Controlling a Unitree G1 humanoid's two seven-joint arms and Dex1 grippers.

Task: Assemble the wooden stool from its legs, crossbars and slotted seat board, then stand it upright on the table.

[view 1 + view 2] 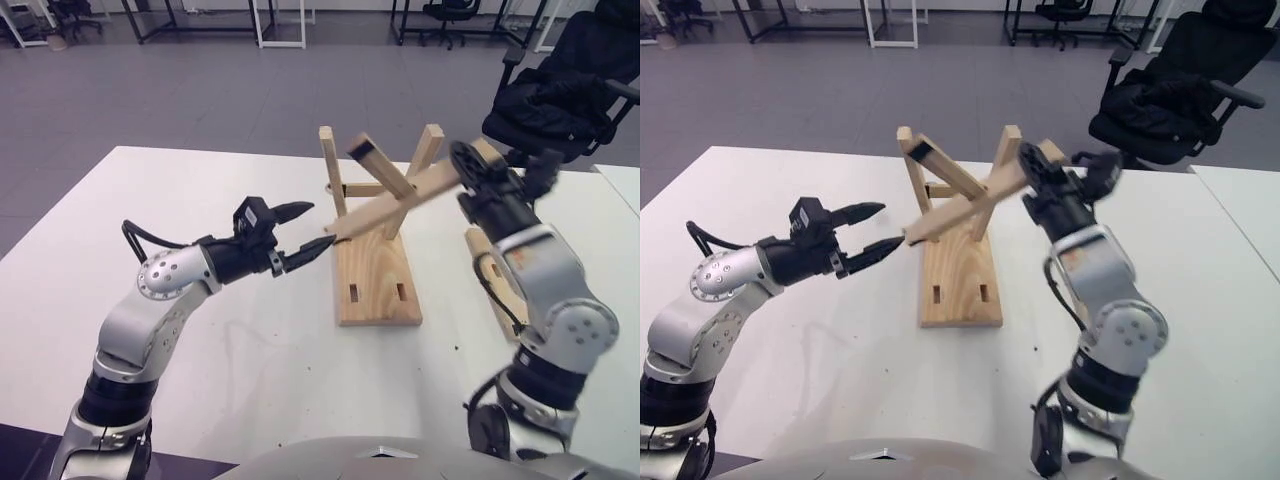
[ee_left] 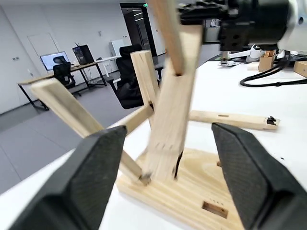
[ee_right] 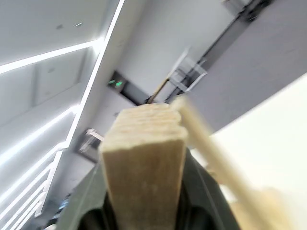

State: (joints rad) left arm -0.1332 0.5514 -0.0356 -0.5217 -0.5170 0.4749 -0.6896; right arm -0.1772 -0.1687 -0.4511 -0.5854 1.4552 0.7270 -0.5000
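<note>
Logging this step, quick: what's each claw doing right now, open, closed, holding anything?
Left claw: open, holding nothing, close to the low end of the wooden bar.
Right claw: closed on that wooden bar's upper end.

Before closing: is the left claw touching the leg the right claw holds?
Apart. Left wrist view shows clear gaps between both pads and the leg.

A pale, slotted wooden seat board lies flat on the white table. Two pale wooden legs rise from its 12 o'clock end, joined by a short wooden crossbar. At the board's 2 o'clock, the black right gripper clamps a long wooden leg that slants down toward 9 o'clock. The leg's lower end is just beside the black left gripper, whose fingers stand apart. A loose wooden bar lies at the board's 3 o'clock.
</note>
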